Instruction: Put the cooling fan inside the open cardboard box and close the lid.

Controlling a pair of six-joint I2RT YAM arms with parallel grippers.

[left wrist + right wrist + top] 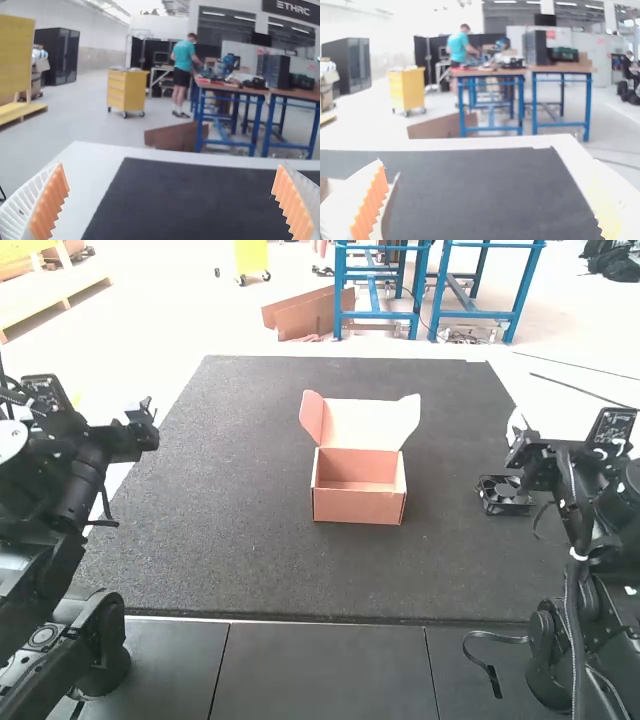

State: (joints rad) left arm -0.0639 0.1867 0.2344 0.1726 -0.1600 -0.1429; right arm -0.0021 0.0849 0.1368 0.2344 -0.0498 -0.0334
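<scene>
- You have a plain tan-brown cardboard box [358,502], paler inside its lid.
- Cooling fan [503,494]: black.
- Mat [230,530]: dark grey, finely speckled; tabletop [95,165] white.
- Your left fingers [47,205] and right fingers [366,204]: white, ribbed, orange inner faces.

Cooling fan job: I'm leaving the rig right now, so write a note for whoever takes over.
Grippers: left gripper open and empty, by the left edge of the mat; right gripper open and empty, near the cooling fan.
Things: the cooling fan lies on the mat, right of the cardboard box; the lid stands open.
Done: nothing yet.
Left: grasp the fan, set it in the box, close the lid.
</scene>
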